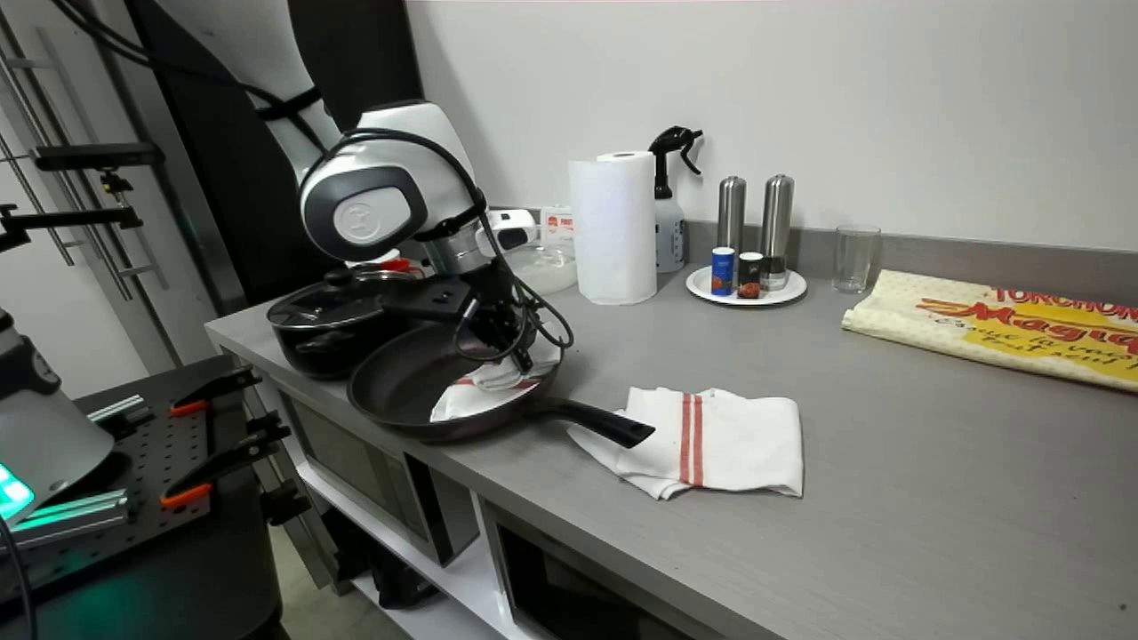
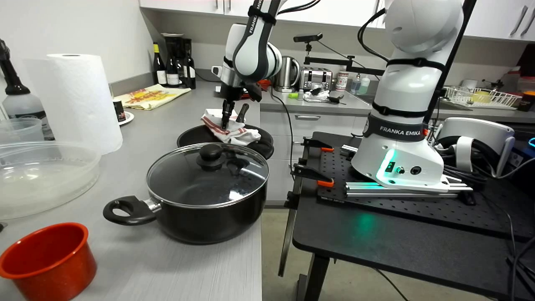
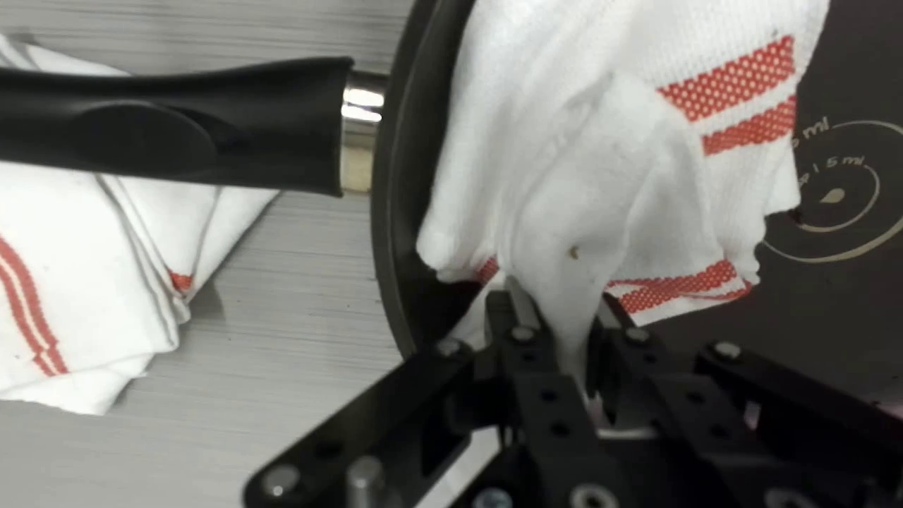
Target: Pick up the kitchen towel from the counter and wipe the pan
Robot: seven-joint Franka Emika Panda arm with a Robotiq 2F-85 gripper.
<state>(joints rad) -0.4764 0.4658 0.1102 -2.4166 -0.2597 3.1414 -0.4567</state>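
Wht arm [image 1: 391, 154], gry trim [image 1: 415, 197], blk cables [image 1: 396, 134], blk gripper [image 3: 561, 310] w/ silver screws [image 3: 522, 334].

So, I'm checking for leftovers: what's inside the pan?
The pan holds a crumpled red-striped towel, pinched in the gripper; printed markings show beside the towel. Anything underneath is covered.

Under the pincer [image 3: 564, 317], the towel [image 3: 628, 180] covers some of the lettering [image 3: 839, 164] in the pan [image 3: 839, 310] (only scraps can be read). Beside the pincer in the wrist view, the handle [image 3: 275, 127] and a second towel [image 3: 77, 300] run off the edge. In an exterior view a pot [image 2: 209, 221], standing nearer than the pincer, hides some of the pan.
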